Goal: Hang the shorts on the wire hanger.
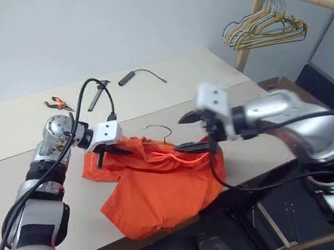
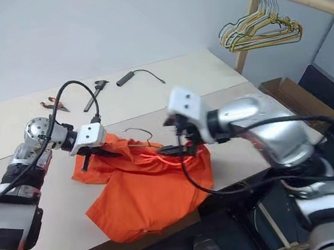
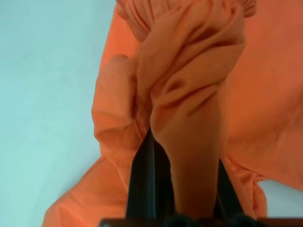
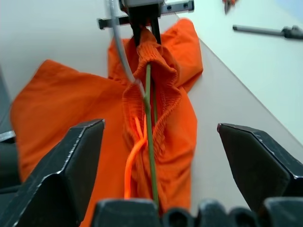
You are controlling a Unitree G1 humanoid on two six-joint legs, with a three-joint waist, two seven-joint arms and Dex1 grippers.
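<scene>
Pinching shorts [image 1: 157, 190] (bunched waistband), left pincer [image 3: 187, 179], right pincer [image 4: 161, 156] wide, seemingly empty.

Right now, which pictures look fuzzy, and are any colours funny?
In the right wrist view the two big black fingers up close are soft-edged, while the shorts and the wire hanger look sharper. In the left wrist view the table looks pale bluish-green, though the eye views show it beige. The eye views are evenly lit with soft shadows.
</scene>
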